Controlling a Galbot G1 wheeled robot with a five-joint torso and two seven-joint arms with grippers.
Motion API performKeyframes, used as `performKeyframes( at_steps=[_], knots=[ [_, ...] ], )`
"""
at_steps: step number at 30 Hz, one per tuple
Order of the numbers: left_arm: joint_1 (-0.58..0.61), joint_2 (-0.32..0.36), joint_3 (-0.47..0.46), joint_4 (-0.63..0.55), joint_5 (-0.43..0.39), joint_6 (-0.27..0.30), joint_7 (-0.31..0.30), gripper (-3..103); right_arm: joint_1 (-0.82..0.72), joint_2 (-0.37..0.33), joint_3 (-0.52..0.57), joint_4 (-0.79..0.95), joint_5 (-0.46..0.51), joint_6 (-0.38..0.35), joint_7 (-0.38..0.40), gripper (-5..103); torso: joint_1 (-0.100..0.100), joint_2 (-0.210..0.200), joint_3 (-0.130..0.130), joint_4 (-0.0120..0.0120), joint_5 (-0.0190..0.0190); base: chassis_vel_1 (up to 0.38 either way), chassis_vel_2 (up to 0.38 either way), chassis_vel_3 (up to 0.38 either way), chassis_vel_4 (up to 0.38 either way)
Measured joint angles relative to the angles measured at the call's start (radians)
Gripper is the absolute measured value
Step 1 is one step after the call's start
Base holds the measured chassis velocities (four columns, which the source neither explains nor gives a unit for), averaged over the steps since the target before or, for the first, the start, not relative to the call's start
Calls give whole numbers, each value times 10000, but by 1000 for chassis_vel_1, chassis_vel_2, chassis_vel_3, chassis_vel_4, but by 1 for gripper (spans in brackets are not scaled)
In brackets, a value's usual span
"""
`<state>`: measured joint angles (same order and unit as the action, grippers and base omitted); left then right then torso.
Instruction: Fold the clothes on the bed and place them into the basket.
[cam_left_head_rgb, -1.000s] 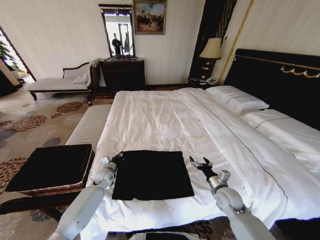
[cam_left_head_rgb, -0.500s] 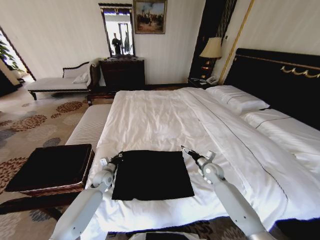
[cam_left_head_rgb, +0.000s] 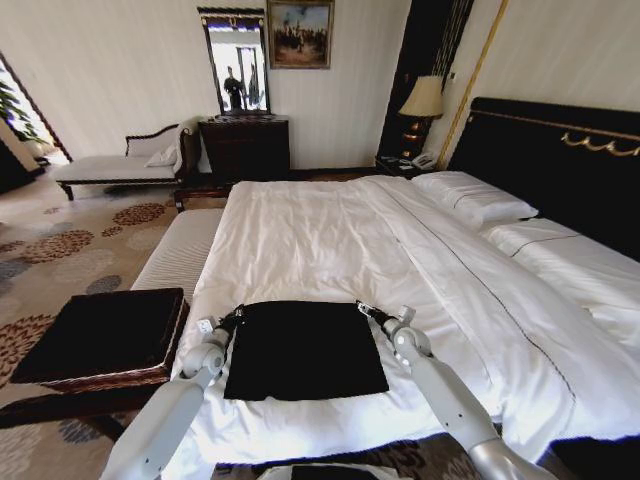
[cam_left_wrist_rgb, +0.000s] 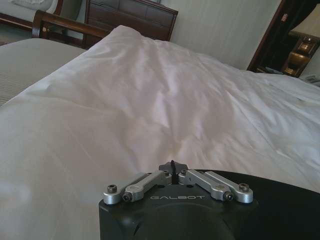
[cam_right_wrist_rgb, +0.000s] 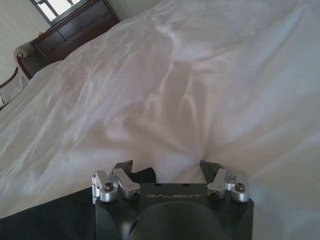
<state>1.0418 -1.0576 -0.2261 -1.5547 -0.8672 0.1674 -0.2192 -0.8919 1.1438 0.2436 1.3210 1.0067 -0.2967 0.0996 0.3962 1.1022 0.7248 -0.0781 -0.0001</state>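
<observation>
Lying flat, black T-shirt (cam_left_head_rgb: 303, 347), folded square, left hand (cam_left_head_rgb: 236, 316) pinching its corner, right hand (cam_left_head_rgb: 364, 309) spread wide alongside.

1. The right gripper (cam_left_head_rgb: 362, 307) swings in leftward across the bed (cam_left_head_rgb: 330, 230), from well off the T-shirt (cam_left_head_rgb: 303, 347) to its far right corner.
2. Its jaws, spread wide, now straddle that corner's edge.
</observation>
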Motion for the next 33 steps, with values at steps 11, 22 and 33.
performKeyframes(
  at_steps=[11,22,33],
  knots=[
    [-12,-51,-1,107,1,-3,16,0,-176,-132,-26,406,11,-287,-74,37,0,0,1,3,2,0,0,0,0],
    [-32,25,14,48,-45,-1,11,0,-265,-175,-68,657,-12,-284,-106,2,0,0,0,3,1,0,0,0,0],
    [145,47,-78,-352,-27,-12,-114,0,-482,-329,-16,1112,-710,75,-289,0,0,0,1,3,1,0,0,0,0]
  ],
)
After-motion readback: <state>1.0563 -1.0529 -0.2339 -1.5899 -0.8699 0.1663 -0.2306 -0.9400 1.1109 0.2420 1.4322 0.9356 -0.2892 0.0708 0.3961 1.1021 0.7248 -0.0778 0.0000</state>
